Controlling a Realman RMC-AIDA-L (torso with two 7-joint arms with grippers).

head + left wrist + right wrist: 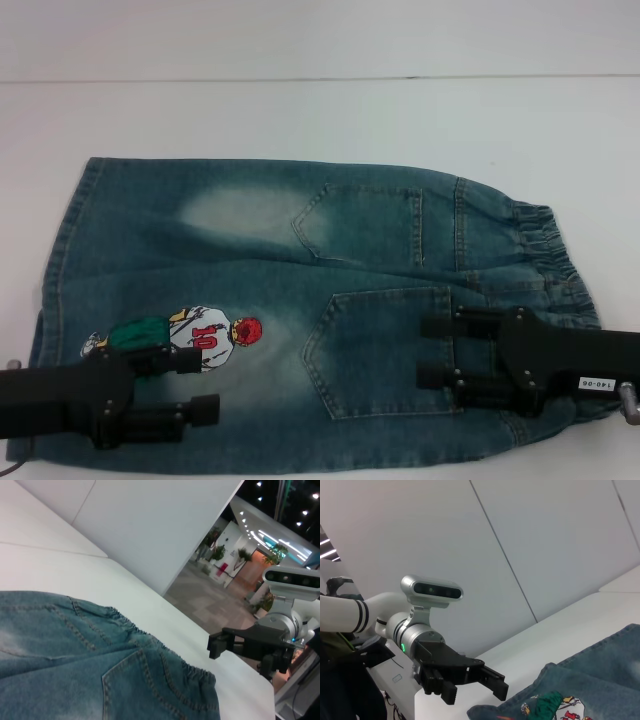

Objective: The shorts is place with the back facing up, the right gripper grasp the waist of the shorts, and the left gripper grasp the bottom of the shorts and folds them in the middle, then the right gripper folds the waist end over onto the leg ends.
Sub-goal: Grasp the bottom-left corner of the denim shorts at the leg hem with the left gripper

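The shorts (pixel 250 260) lie flat on the white table, back up, two patch pockets showing. The ruffled waist end (pixel 548 252) points right and the leg ends (pixel 62 262) point left, near the embroidered player numbered 10 (pixel 200 338). My right gripper (pixel 430 350), with its white label, is over the near pocket by the waist, fingers open and pointing left. My left gripper (pixel 208 385) is over the near leg just below the figure, open and pointing right. The left wrist view shows the right gripper (pixel 216 647) beyond the waistband (pixel 150 645); the right wrist view shows the left gripper (pixel 476 692) beside the shorts (pixel 600 680).
The white table (pixel 320 115) extends behind the shorts to a pale wall. It runs on under both grippers. The table's right end (pixel 250 680) drops off toward an open lobby floor.
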